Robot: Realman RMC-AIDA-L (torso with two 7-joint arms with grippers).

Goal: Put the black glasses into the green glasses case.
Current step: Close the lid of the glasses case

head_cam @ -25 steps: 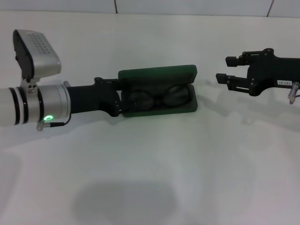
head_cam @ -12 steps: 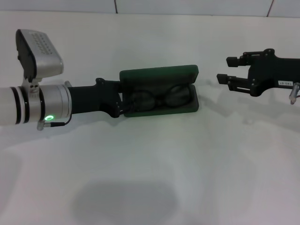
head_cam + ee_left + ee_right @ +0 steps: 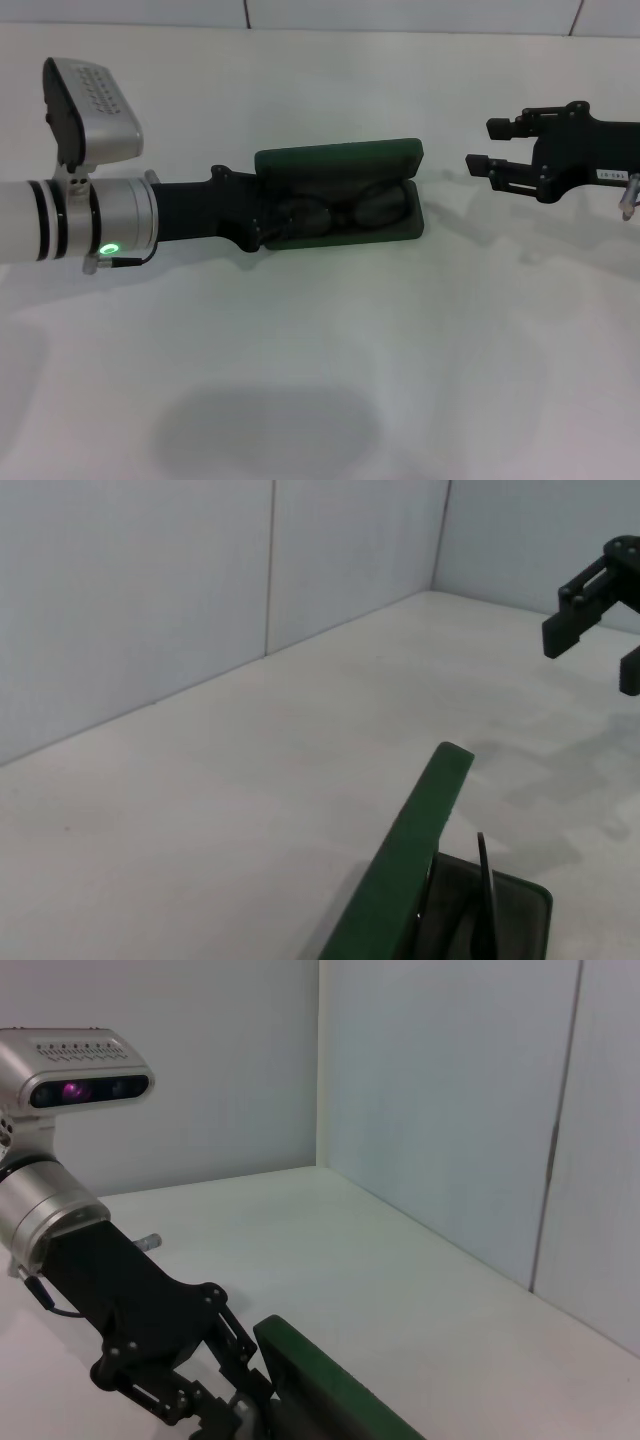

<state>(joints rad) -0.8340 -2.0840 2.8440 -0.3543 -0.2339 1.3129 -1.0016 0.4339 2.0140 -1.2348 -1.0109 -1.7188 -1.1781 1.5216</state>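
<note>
The green glasses case [image 3: 338, 160] lies open in the middle of the table, its lid standing up at the back. The black glasses [image 3: 345, 211] lie folded inside its tray. My left gripper [image 3: 262, 218] is at the case's left end, touching or just over the tray's edge. My right gripper [image 3: 488, 146] is open and empty, hovering well to the right of the case. In the left wrist view the lid's edge [image 3: 402, 865] and a thin black temple arm [image 3: 484, 878] show, with the right gripper [image 3: 598, 620] far off. The right wrist view shows the lid [image 3: 322, 1392] and the left gripper [image 3: 210, 1410].
The white table [image 3: 330, 360] stretches toward me in front of the case. White wall panels [image 3: 400, 12] close the far edge. The left arm's silver wrist and camera block [image 3: 90, 110] stand over the table's left side.
My left arm has moved a little to the right, into the case's left end, and the case was nudged slightly right. The right gripper has drifted slightly right.
</note>
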